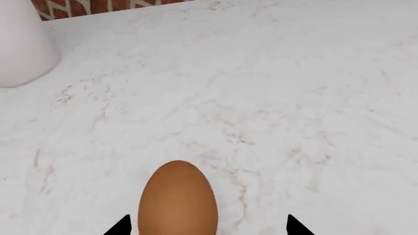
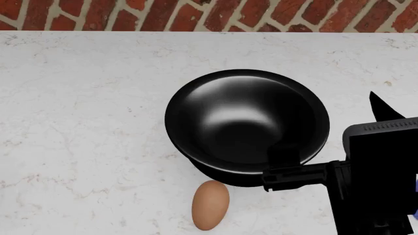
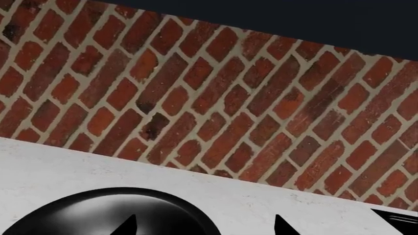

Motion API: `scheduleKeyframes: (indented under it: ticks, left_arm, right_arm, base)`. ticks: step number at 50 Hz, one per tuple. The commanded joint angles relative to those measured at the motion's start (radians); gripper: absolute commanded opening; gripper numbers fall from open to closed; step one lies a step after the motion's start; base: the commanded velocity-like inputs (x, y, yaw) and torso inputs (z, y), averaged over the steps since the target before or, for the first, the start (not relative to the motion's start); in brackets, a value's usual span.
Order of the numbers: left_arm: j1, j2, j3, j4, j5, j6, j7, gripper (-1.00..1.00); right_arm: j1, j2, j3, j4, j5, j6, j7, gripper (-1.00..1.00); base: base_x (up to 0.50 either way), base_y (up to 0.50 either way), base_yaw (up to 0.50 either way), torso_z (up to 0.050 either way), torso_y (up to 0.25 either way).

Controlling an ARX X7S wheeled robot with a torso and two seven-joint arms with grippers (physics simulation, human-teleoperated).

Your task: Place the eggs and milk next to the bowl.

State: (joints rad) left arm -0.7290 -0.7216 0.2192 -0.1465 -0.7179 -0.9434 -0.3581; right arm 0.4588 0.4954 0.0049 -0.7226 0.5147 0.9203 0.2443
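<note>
The bowl [image 2: 245,125] sits on the counter [image 2: 78,122], about midway between its near edge and the brick wall [image 2: 196,14] at the far side. One egg [image 2: 210,204] lies on the counter just near of the bowl, slightly left of its centre.

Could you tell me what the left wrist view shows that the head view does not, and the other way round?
Only the left wrist view shows the left gripper, its two dark fingertips apart on either side of a brown egg, and a white rounded object near the brick wall. Only the head view shows the black bowl, a second egg lying just in front of it, and a dark arm. Both show the white marble countertop and the brick wall.
</note>
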Motion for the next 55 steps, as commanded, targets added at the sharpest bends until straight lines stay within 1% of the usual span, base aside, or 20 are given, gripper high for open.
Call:
scheduleKeyframes:
  ticks: [1,12,19,37,55]
  left_arm:
    - [-0.021,-0.003,0.017,-0.045,0.028,0.013,0.005,1.00]
    - [-0.070,0.019,0.058,-0.113,0.063,0.030,0.028,1.00]
    - [-0.101,0.040,0.090,-0.200,0.100,0.065,0.054,1.00]
    - [-0.131,0.060,0.128,-0.346,0.159,0.130,0.080,1.00]
    - [-0.131,0.075,0.139,-0.398,0.171,0.156,0.093,1.00]
  right_arm:
    - [-0.004,0.002,-0.002,0.006,0.000,-0.008,0.001,1.00]
    - [-0.002,0.008,0.006,-0.008,0.011,0.007,0.008,1.00]
    - [0.001,0.007,0.000,-0.002,0.010,0.006,0.011,1.00]
    - [-0.008,0.007,-0.004,0.010,0.006,-0.013,0.012,1.00]
    - [0.000,0.013,0.002,-0.009,0.022,0.011,0.025,1.00]
  base:
    - [0.00,0.00,0.00,0.000,0.000]
    - [0.00,0.00,0.00,0.000,0.000]
    - [0.00,0.00,0.00,0.000,0.000]
    - [0.00,0.00,0.00,0.000,0.000]
    - [0.00,0.00,0.00,0.000,0.000]
